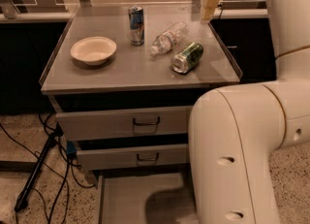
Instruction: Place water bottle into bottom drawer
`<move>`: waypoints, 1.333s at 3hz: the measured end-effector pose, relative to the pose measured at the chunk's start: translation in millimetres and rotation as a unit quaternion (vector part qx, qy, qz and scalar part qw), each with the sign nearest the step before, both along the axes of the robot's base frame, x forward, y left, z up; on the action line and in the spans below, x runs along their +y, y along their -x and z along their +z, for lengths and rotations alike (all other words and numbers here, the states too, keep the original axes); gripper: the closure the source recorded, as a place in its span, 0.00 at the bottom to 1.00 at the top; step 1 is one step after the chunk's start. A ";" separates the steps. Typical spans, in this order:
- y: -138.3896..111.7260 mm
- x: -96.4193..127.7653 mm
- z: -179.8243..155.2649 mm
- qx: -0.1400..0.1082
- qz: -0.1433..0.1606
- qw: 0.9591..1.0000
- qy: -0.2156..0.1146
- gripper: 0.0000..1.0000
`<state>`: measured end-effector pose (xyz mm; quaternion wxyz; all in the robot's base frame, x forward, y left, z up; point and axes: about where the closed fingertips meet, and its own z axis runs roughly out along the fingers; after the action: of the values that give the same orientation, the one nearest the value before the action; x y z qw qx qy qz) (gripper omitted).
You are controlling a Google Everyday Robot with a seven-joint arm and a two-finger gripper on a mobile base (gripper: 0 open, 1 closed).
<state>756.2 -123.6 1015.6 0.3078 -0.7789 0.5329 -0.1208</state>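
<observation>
**Gripper.** The gripper (pixel 210 9) is at the top of the camera view, over the far right corner of the cabinet top (pixel 121 75). It points downward. It is apart from every object on the surface. Whether it is open or closed cannot be told.

**Task object.** The water bottle (pixel 168 38) lies on its side on the cabinet top, right of centre. Its white cap points toward the near left and its base points toward the far right. It is below and to the left of the gripper, well apart from it.

**Other objects on the surface.**
1. The green can (pixel 188 57) lies on its side just beside the bottle, on the near right, with its end facing the camera.
2. The blue-silver can (pixel 136 25) stands upright to the left of the bottle.
3. The white bowl (pixel 93 50) sits upright on the left half of the surface.

**Drawers.** The cabinet has 3 drawers. The 2 upper drawers (pixel 106 121) each carry a dark bar handle and are closed or nearly closed. The bottom drawer (pixel 131 194) is pulled out, and its flat grey floor is exposed. The robot arm (pixel 232 155) fills the right foreground and covers the drawer's right part.

**Floor.** Dark cables (pixel 53 189) lie left of the cabinet.
</observation>
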 end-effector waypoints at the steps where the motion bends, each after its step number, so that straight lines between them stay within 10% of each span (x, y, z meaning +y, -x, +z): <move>1: -4.0 2.5 -0.3 -0.004 0.000 1.000 -0.002 0.00; 4: -31.6 34.6 -19.5 -0.019 0.022 0.999 0.044 0.00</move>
<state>787.8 -89.1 996.1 0.2856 -0.8007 0.5041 -0.1522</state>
